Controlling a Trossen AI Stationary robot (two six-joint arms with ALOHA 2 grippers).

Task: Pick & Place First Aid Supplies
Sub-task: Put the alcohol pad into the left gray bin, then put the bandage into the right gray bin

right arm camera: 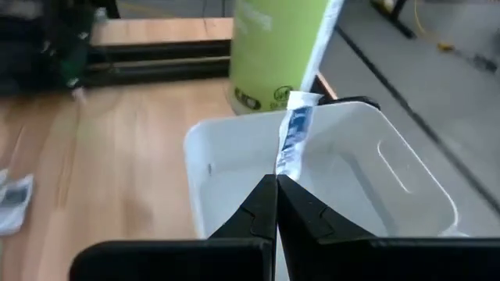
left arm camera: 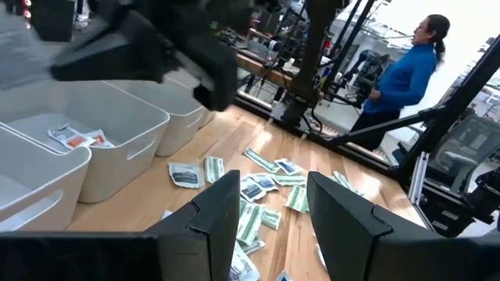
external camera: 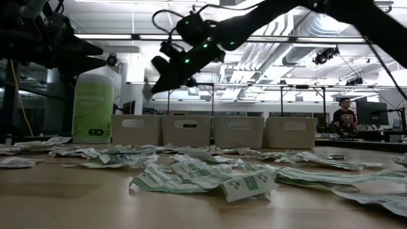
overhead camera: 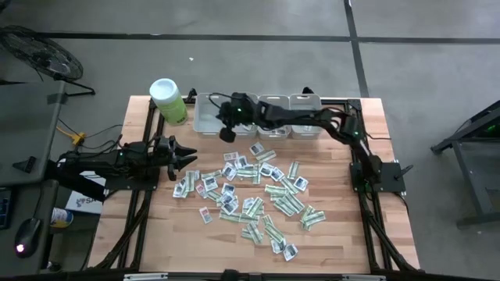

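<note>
Packet: thin paper, light, limp; best pinched at an edge. Right gripper clenched on its lower end above far-left bin. Left gripper released, empty, left worktop.

Bins: four white, in one row at the table's 12 o'clock edge.

Canister: one, lime-green with a white lid, at 9 o'clock of the bin row.

Paper packets: dozens, too many and too overlapped for an exact count, scattered over the table centre. Two kinds: squarish white, longer green-and-white.

Packets inside the bins: two visible in one bin from the left wrist view.

Arms: two.

People: two.
</note>
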